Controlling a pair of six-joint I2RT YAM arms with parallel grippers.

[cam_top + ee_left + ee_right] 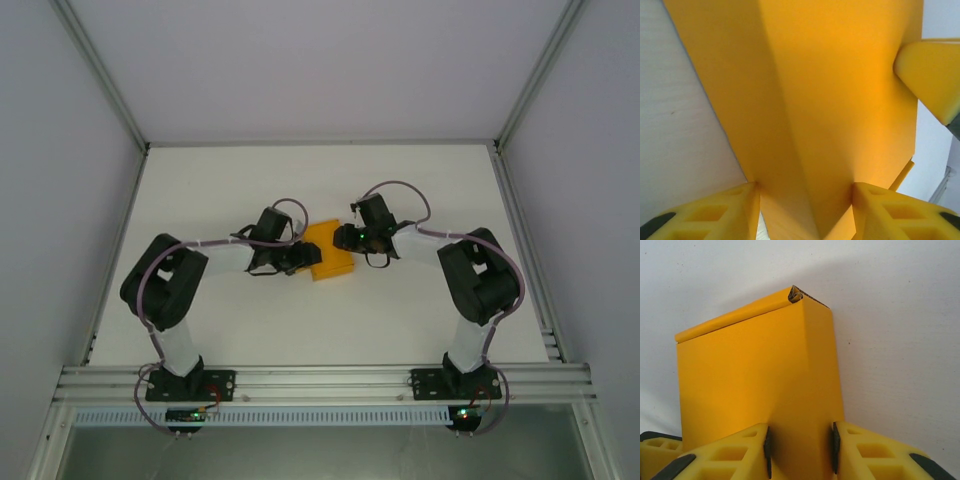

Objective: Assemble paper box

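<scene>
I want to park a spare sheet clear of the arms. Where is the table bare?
Widest: the far strip of table between the paper box and the back wall. Also bare: the near patch between left arm and right arm, down to the aluminium rail. Crowded: the centre, where left gripper and right gripper meet at the box.

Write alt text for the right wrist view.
An orange-yellow paper box, seen against a white table, has its near corner edge pinched in the yellow right claw. The box's far edge is a rolled fold, open at one end.
</scene>
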